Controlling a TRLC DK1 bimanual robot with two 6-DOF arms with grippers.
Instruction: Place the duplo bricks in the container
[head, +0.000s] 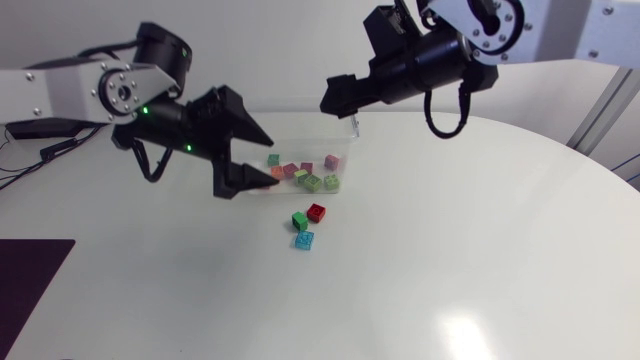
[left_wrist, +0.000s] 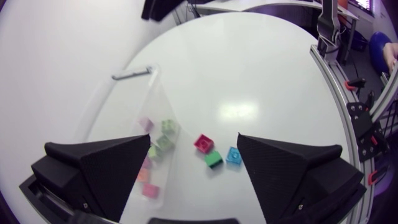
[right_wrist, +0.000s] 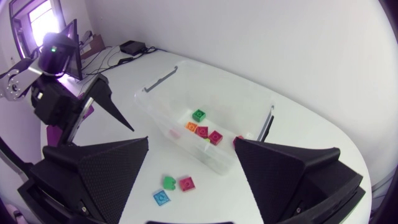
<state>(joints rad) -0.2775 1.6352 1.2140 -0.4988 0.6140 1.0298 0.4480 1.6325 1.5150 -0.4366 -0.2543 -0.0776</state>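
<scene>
A clear plastic container (head: 300, 143) stands at the table's back middle with several coloured duplo bricks (head: 305, 175) inside. A red brick (head: 316, 211), a green brick (head: 299, 221) and a blue brick (head: 304, 240) lie on the table just in front of it. My left gripper (head: 264, 162) hangs open and empty over the container's left end. Its wrist view shows the container (left_wrist: 127, 102) under its one finger and the three loose bricks (left_wrist: 214, 159) between the fingers, far below. My right gripper (head: 338, 97) is open and empty, high above the container's far right corner, the container (right_wrist: 163, 107) beneath it.
The white round table (head: 470, 250) stretches wide to the right and front. A dark mat (head: 30, 275) lies at the front left edge. The container's grey latch handles (right_wrist: 160, 79) stick up at both ends.
</scene>
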